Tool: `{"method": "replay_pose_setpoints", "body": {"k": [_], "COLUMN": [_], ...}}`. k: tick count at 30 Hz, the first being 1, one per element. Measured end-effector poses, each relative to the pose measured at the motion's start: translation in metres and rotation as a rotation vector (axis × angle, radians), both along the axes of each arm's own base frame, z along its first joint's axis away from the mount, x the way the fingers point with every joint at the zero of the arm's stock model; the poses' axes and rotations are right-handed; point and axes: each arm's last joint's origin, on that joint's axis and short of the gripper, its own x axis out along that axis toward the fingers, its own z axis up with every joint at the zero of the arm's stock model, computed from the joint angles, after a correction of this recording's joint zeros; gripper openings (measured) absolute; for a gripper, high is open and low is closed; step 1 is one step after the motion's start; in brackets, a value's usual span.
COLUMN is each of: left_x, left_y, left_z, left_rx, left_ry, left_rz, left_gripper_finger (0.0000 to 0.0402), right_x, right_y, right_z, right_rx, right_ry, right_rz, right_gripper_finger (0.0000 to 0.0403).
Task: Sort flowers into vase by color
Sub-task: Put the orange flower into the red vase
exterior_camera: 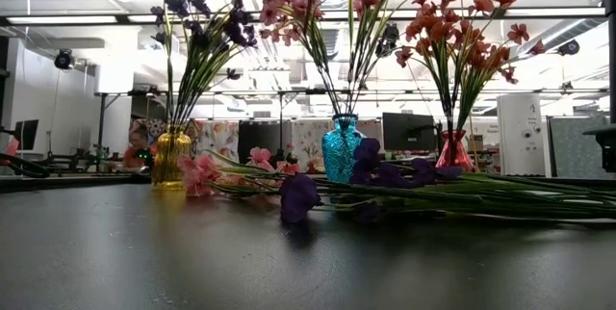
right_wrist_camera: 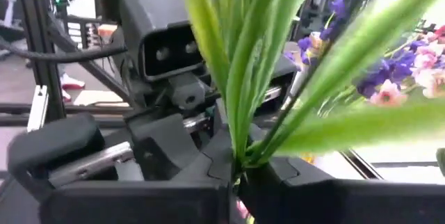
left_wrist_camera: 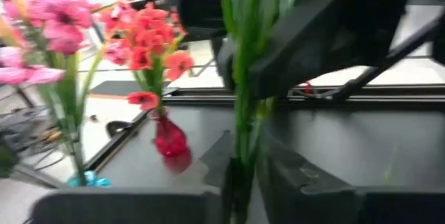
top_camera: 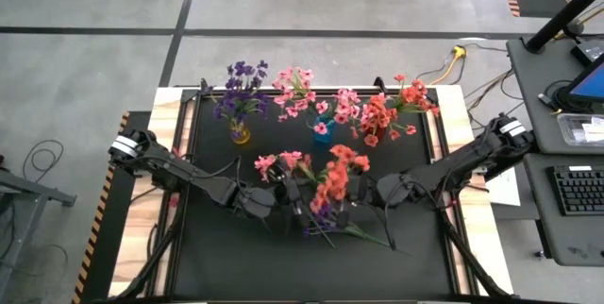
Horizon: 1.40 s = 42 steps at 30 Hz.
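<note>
High: both grippers meet mid-table, left gripper [top_camera: 283, 197] and right gripper [top_camera: 354, 194] at a coral sprig [top_camera: 332, 179].
Low: loose flowers [exterior_camera: 385, 187] lie mid-table.
Wrists: each gripper's fingers closed on green stems [left_wrist_camera: 243, 99].
Handover step; next, carry to red vase [top_camera: 371, 139].

Both my arms reach inward from the bench's outer edges, meeting near its middle front. My left gripper [top_camera: 288, 200] is closed around green stems. My right gripper [top_camera: 347, 200], just beside it and facing it, likewise pinches stems between its fingers [right_wrist_camera: 208, 158].
</note>
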Motion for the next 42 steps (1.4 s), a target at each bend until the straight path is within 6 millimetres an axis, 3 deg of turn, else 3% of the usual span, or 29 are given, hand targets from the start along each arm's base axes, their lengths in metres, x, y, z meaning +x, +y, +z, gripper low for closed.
{"method": "replay_pose_setpoints", "body": {"k": [7,13,21,27,30,37,42], "left_x": [-0.009,-0.036,-0.07,-0.082,-0.083,-0.09,-0.092], "left_y": [0.002,0.013,0.029,0.037,0.038,0.045,0.054], "left_z": [0.014,0.036,0.064,0.078,0.073,0.061,0.05], "left_rx": [-0.004,0.018,0.089,0.154,0.191,0.282,0.296], "left_ry": [0.009,0.078,0.115,0.094,0.147,0.264,0.317], "left_rz": [-0.057,-0.054,0.003,0.049,0.047,0.24,0.266], "left_gripper_finger": [0.0151,0.0204,0.0203,0.02,0.02,0.02,0.02], "right_x": [-0.01,-0.043,-0.104,-0.137,-0.144,-0.143,-0.145], "right_y": [-0.003,-0.009,-0.018,-0.05,-0.062,-0.072,-0.078], "right_z": [0.014,0.03,0.009,0.009,0.003,-0.028,-0.028], "right_rx": [0.072,0.179,0.164,0.242,0.28,0.37,0.375], "right_ry": [0.113,0.375,0.437,0.268,0.151,-0.031,-0.049], "right_rz": [-0.016,-0.122,-0.53,-0.699,-0.749,-0.802,-0.826], "right_gripper_finger": [0.0016,0.0015,0.0015,0.0013,0.0012,0.0013,0.0013]}}
